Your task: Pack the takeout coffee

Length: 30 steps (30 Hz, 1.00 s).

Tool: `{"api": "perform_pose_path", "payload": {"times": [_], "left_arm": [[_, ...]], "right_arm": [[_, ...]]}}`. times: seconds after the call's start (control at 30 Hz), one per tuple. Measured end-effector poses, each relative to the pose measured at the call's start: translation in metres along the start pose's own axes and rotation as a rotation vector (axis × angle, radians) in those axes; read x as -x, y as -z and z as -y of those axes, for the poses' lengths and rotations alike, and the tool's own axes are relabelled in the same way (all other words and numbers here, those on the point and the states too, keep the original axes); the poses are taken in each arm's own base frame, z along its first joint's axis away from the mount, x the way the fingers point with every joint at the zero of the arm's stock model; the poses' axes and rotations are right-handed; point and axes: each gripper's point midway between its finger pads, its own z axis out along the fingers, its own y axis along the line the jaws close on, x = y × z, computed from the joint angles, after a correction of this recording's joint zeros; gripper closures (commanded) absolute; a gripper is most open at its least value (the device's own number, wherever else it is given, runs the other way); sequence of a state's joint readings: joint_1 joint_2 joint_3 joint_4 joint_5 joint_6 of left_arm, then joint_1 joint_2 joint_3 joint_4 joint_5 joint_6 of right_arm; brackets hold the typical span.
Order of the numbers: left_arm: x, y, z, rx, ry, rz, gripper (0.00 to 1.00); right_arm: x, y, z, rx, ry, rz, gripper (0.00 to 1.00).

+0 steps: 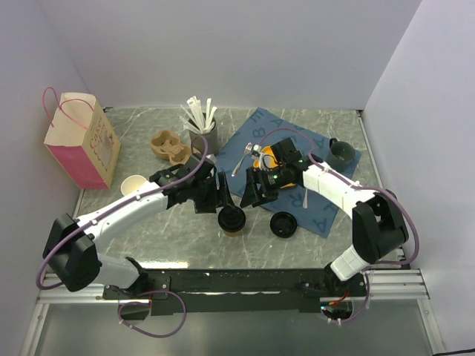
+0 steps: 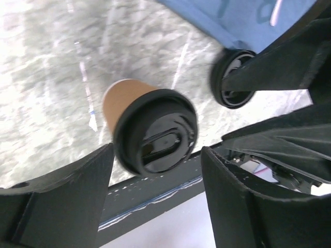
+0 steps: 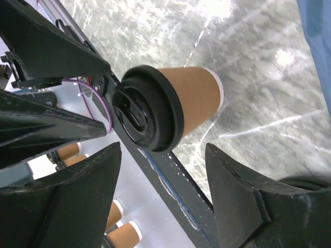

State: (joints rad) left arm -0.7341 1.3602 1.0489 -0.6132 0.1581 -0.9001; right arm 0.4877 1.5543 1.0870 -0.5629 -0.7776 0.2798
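Both arms are bent in toward the middle of the desk (image 1: 148, 237) and nearly meet there. The left arm (image 1: 126, 204) runs from its base at the near left corner, up and across to the right. The right arm (image 1: 334, 185) rises from the near right, folds at the elbow and reaches back to the left. Their wrists tip downward, facing each other over one spot.

The left fingers (image 2: 62, 201) are spread wide and grasp nothing. The right fingers (image 3: 243, 201) are likewise parted and released. Each wrist view shows the same cup in the gap between its own pair, with neither pair touching it.

That cup is the takeout coffee (image 1: 231, 220). It is one brown paper cup with its black sip lid on, standing upright on the bare marbled desk, just toward the near edge from both sets of fingers.

Counting the rest:
- One loose black lid (image 1: 283, 224) lies near the cup's right, at the near corner of the one blue mat (image 1: 297, 133).
- One dark mug (image 1: 341, 152) sits on the mat's far right.
- One lidless paper cup (image 1: 133, 185) stands beside the left arm.
- One pulp cup carrier (image 1: 169, 146) and one holder of white sticks (image 1: 202, 126) stand further back.
- One pink and tan paper bag (image 1: 80, 141) stands at the far left
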Motion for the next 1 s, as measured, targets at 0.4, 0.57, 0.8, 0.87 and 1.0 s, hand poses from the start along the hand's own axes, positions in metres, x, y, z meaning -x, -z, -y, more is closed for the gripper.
{"api": "perform_pose_path", "payload": {"times": [0.4, 0.57, 0.8, 0.87, 1.0], "left_arm": [[-0.008, 0.021, -0.021, 0.035, 0.041, 0.061, 0.41], [-0.020, 0.007, -0.038, 0.078, 0.062, 0.026, 0.45], [-0.018, -0.002, -0.036, 0.071, 0.068, 0.025, 0.49], [-0.017, -0.003, -0.036, 0.067, 0.067, 0.027, 0.50], [-0.016, -0.003, -0.035, 0.066, 0.067, 0.030, 0.49]], "right_arm": [[-0.011, -0.027, 0.003, -0.015, 0.022, -0.108, 0.25], [-0.019, -0.039, 0.010, -0.029, 0.011, -0.152, 0.28], [-0.020, -0.043, 0.008, -0.013, 0.005, -0.163, 0.43], [-0.019, -0.043, 0.007, -0.007, 0.003, -0.161, 0.44], [-0.020, -0.044, 0.008, -0.005, 0.001, -0.159, 0.45]]}}
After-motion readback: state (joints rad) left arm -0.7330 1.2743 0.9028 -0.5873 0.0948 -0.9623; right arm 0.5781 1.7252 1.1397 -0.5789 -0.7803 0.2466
